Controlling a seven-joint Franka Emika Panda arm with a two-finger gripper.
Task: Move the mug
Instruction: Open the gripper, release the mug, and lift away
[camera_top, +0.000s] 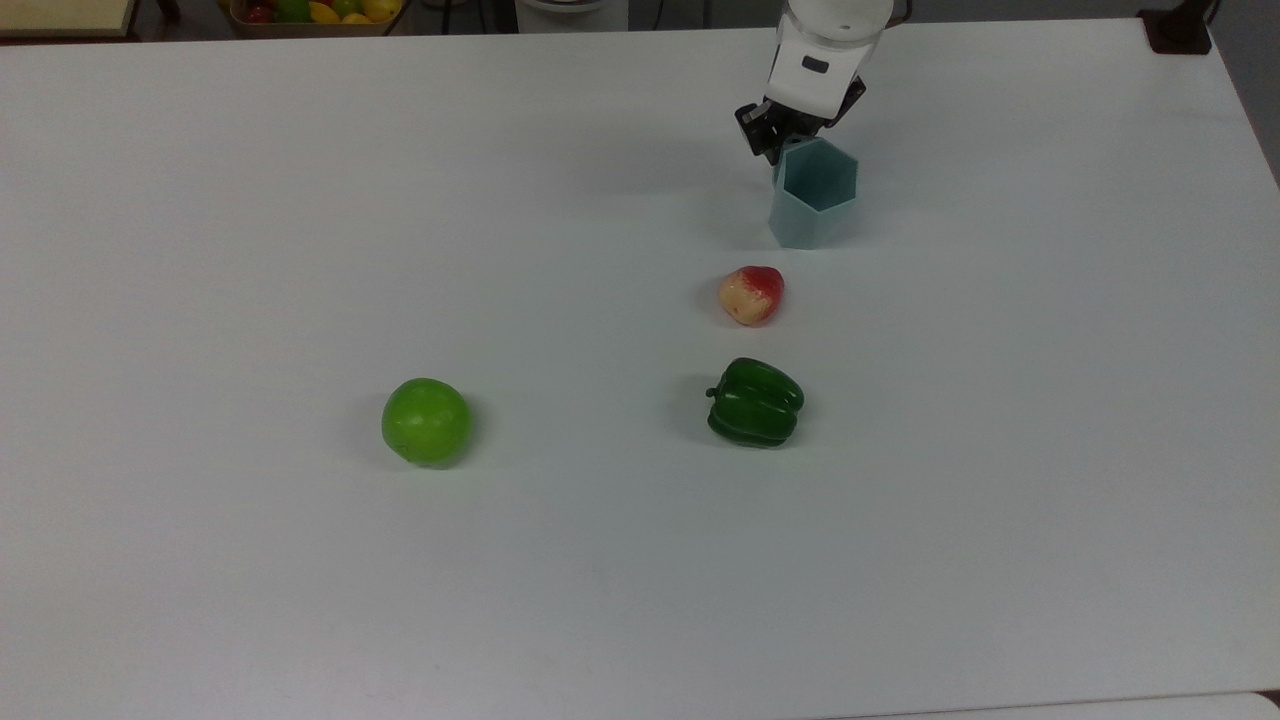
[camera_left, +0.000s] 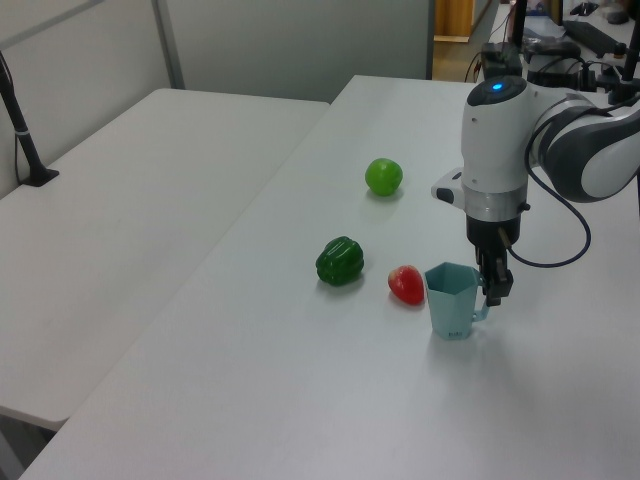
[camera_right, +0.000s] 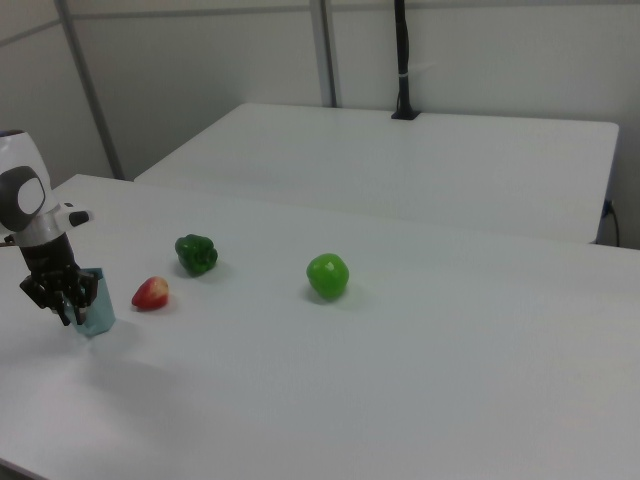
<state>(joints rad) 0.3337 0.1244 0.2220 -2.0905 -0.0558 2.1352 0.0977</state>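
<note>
My gripper (camera_left: 494, 291) pinched mug (camera_left: 451, 299) by handle, fingers clamped on it. Mug stood upright on white table (camera_top: 200, 250), base seemingly on surface. In top view, nearest camera: green apple (camera_top: 426, 421) at left, green pepper (camera_top: 755, 402) well apart to its right. Beyond pepper, red-and-yellow fruit (camera_top: 751, 294). Farther back, mug (camera_top: 812, 194) near that fruit, not touching. My gripper (camera_top: 775, 140) at mug's far rim. Fruit basket (camera_top: 315, 12) past table's far edge.

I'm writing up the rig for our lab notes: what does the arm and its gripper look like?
The arm has rounded white shells with a grey joint section and a small blue light on top. A black cable loops beside it. The gripper is black with two slim fingers.
</note>
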